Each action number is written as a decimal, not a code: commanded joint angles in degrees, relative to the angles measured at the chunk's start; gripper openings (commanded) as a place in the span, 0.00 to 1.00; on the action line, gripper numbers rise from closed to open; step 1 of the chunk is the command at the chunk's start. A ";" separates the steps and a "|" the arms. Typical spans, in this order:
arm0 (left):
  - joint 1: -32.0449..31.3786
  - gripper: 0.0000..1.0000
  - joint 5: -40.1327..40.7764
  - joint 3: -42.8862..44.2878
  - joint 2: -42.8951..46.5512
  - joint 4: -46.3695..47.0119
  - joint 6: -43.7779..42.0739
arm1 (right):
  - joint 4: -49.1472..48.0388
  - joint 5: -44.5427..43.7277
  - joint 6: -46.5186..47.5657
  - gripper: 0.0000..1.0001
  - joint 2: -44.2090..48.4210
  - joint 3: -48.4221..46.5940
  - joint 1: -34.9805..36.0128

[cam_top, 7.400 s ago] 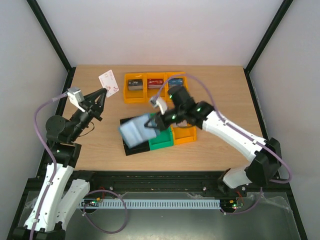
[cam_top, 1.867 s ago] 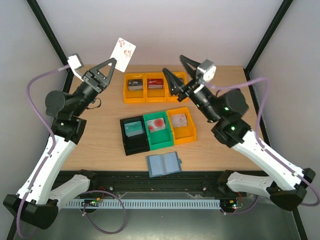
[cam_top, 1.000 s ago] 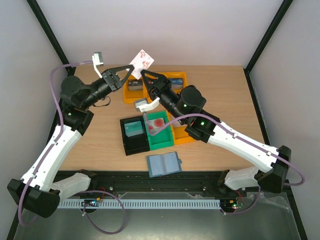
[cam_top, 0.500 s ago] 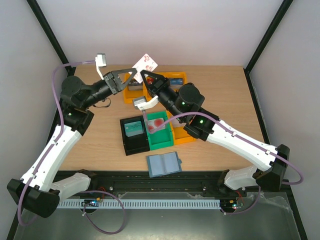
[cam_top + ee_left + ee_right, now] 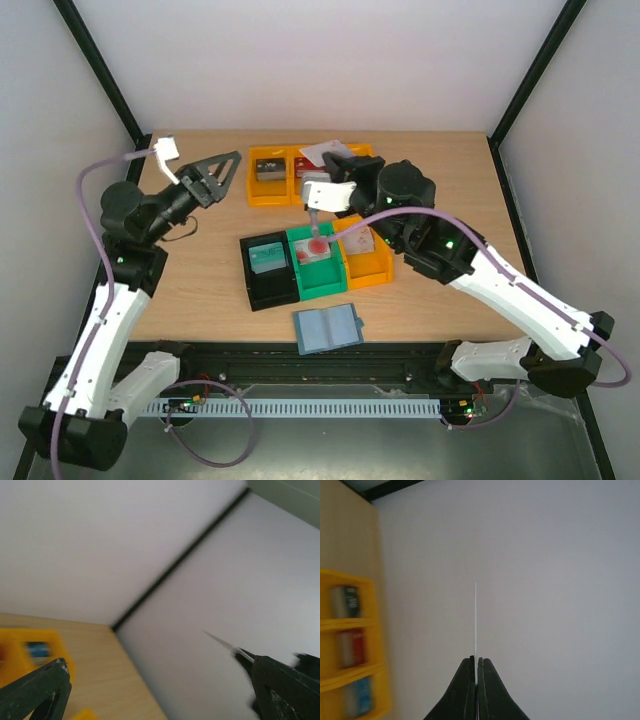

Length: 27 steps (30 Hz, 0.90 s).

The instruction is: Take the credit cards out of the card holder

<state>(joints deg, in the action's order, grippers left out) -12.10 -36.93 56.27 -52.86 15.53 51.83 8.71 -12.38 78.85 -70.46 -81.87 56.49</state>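
On the wooden table [image 5: 200,280] 3 bins [image 5: 322,284] stand in a row, and the card holder [image 5: 328,327] lies open near them at the front edge. The left gripper [image 5: 225,175] is spread wide, empty. The right gripper [image 5: 475,664] pinches 1 credit card [image 5: 475,620].

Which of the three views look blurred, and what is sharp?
Left wrist view: motion blur smears the yellow plastic bin and the right gripper. Right wrist view: the right gripper and thin white card are crisp. Top external view: sharp.

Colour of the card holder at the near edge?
The card holder is pale slate blue; top external view shows it best.
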 commanded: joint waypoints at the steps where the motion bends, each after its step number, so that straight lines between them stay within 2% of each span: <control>1: 6.92 1.00 12.90 -6.80 4.89 -11.02 -9.49 | 32.20 3.89 -29.53 0.02 0.37 -2.04 -3.76; 3: 9.72 1.00 17.61 -11.42 6.84 -13.31 -12.23 | 37.31 10.92 -35.44 0.02 -0.35 1.33 -6.45; 6: 12.00 1.00 22.72 -17.76 9.19 -15.14 -15.73 | 36.32 16.69 -38.42 0.01 0.19 7.99 -9.35; 14: 14.68 1.00 24.58 -30.58 12.60 -16.00 -16.66 | 25.63 17.36 -33.17 0.02 -1.51 18.08 -16.63; 17: 15.78 1.00 23.95 -32.93 13.61 -15.37 -16.37 | 21.71 21.06 -31.14 0.01 -3.24 21.28 -19.00; 24: 16.65 1.00 24.75 -34.70 14.82 -15.52 -16.41 | 12.27 11.44 -24.41 0.02 -9.70 24.61 -20.19; 27: 16.75 1.00 24.79 -34.66 14.85 -15.53 -16.35 | 9.66 9.99 -21.04 0.02 -11.75 24.74 -20.21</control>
<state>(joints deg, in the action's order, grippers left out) 4.19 -12.91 22.06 -38.59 -0.75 36.14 25.52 2.22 52.47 -80.79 -57.49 36.56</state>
